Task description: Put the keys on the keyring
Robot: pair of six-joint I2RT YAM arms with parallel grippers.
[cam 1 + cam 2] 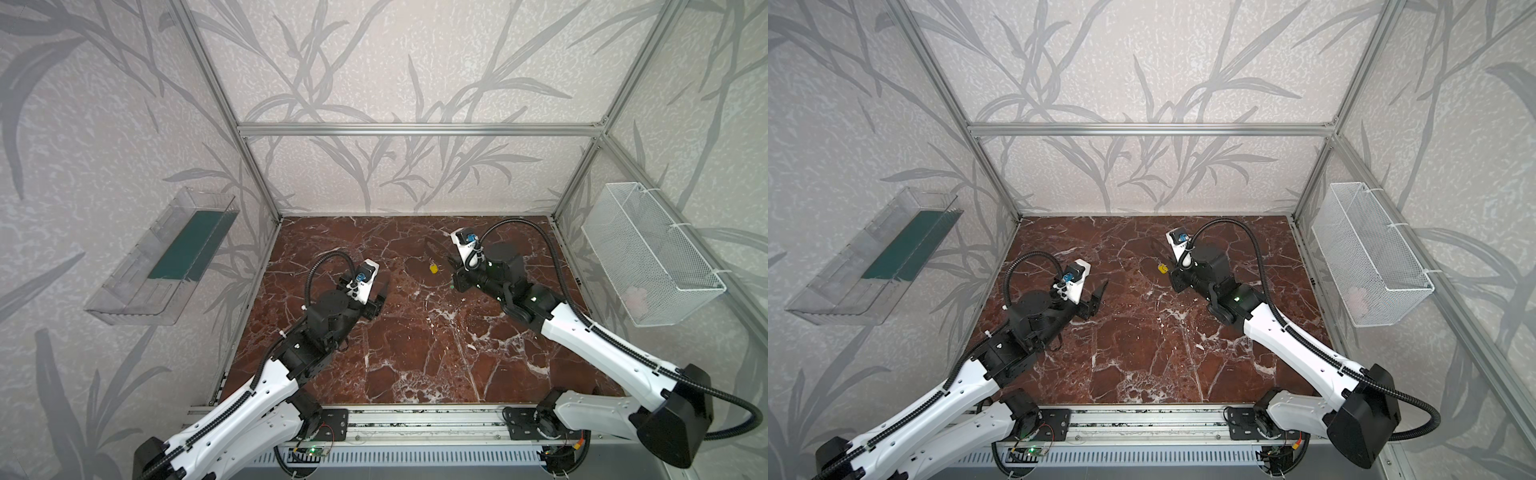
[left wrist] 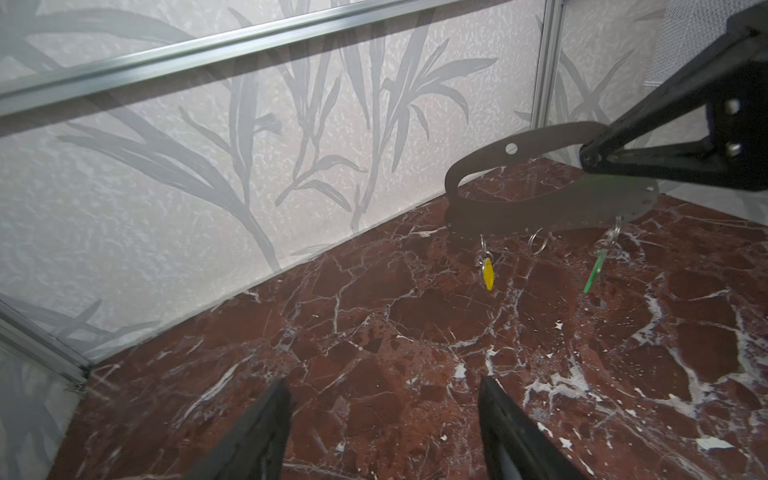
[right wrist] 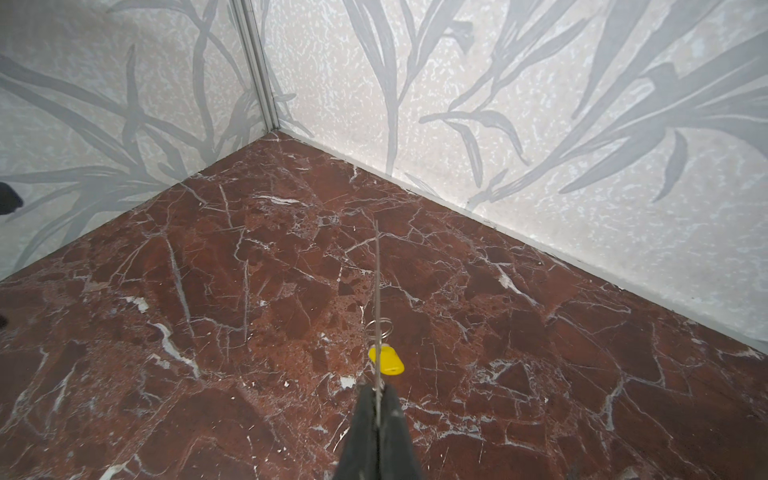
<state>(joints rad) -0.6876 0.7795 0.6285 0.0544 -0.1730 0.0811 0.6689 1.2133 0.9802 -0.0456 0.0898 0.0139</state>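
One clear tray (image 1: pixel 129 299) holding green panel (image 1: pixel 187 245), mesh basket (image 1: pixel 648 249) holding pale lump (image 1: pixel 636 297)

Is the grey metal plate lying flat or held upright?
Held upright: the right gripper clamps the keyring edge-on, its yellow tag dangling below.

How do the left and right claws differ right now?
1. State: the left claw is open, its fingers well apart; the right claw is shut.
2. Load: the left claw holds nothing; the right claw pinches the keyring by its edge, with the yellow tag and green tag hanging on rings below it.
Shared: both claws are black and sit over the marble table.
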